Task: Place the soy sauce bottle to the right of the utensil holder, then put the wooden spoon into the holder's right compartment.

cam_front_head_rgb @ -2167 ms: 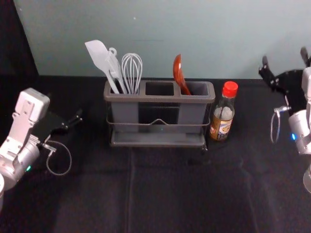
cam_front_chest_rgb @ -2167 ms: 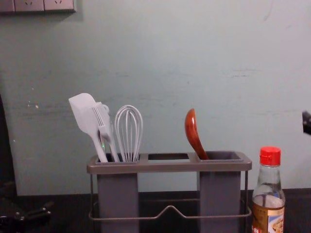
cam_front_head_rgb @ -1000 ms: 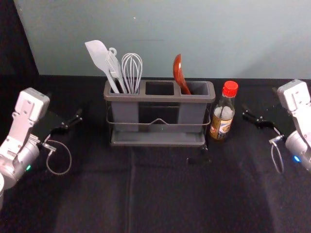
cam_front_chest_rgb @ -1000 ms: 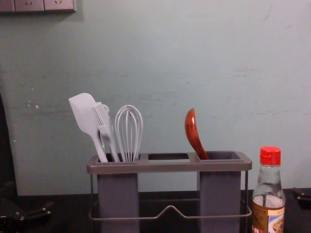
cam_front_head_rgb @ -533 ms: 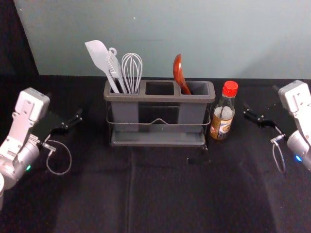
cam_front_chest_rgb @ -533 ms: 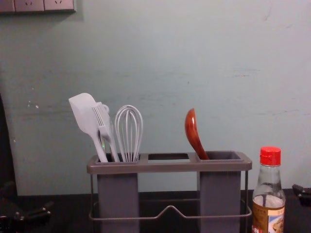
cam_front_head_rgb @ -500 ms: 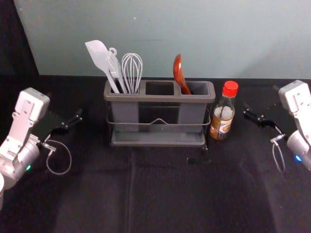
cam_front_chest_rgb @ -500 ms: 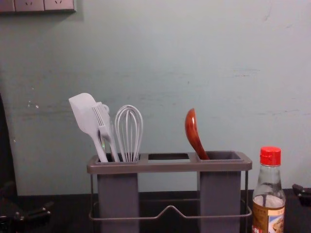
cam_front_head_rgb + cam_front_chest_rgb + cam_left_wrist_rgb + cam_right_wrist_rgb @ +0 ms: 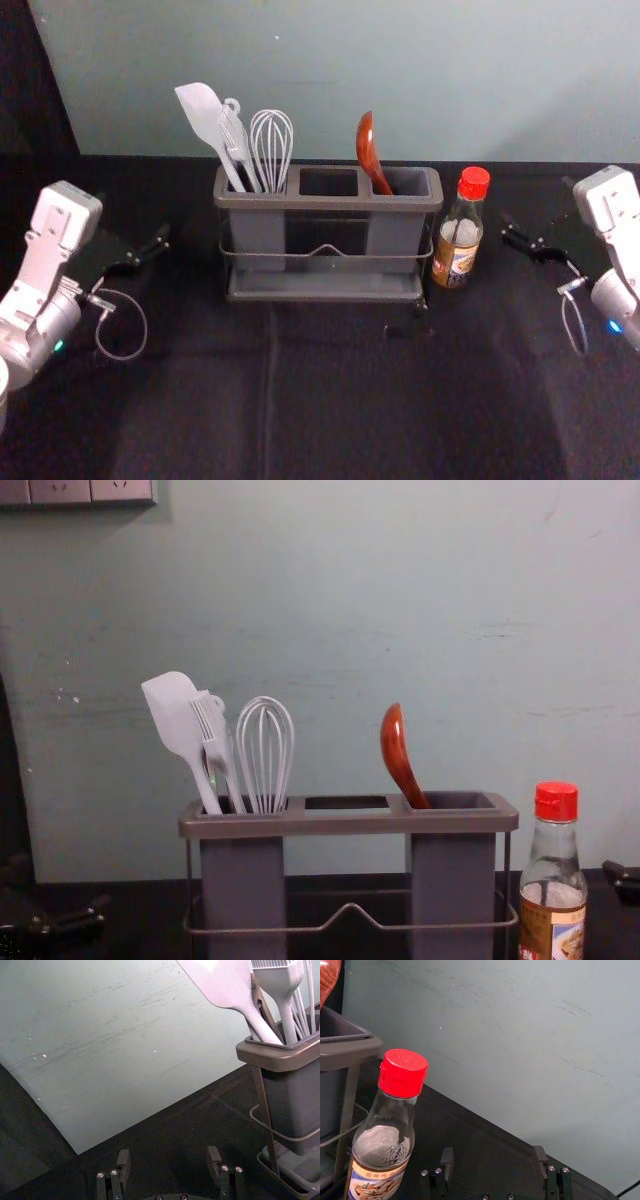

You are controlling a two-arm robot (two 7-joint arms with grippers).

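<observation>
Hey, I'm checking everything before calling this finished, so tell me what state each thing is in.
Soy sauce bottle: upright, red cap on.
Wooden spoon: in the right compartment, bowl up, leaning left.
Utensil holder: upright.
White spatula: blade up, leaning left.
White brush: bristles up.
White whisk: wires up.
Left gripper: open, holding nothing.
Right gripper: open, holding nothing.

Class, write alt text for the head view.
A grey three-compartment utensil holder has white utensils in its left compartment and a curved brown wooden spoon in its right. A red-capped glass soy sauce bottle stands right of it. The black left gripper and right gripper flank them, empty.
</observation>
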